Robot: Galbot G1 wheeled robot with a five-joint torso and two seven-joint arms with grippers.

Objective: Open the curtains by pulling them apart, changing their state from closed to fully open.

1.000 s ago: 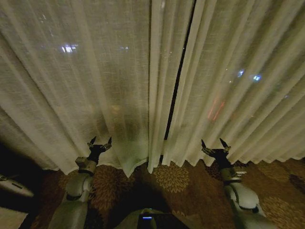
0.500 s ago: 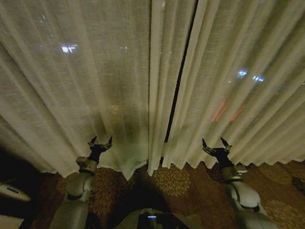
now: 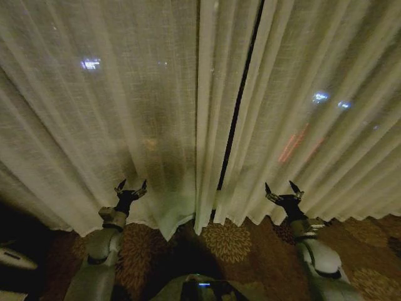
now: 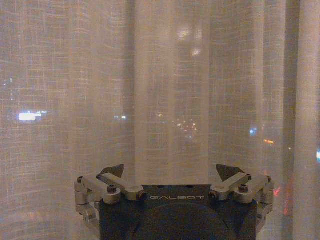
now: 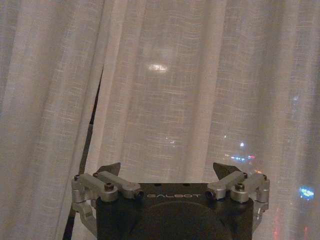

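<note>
Almost closed: robot faces the drapes

Both grippers, the left gripper (image 3: 130, 186) and right gripper (image 3: 282, 188), hang spread wide, empty, near the curtains (image 3: 125, 125), which fill the far view with only a dark slit (image 3: 237, 125) between them. Gripping each inner edge beside that gap would likely serve best.

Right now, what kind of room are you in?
Probably a hotel room or bedroom at night: floor-length sheer curtains, city lights glowing through them, and patterned carpet underfoot.
</note>
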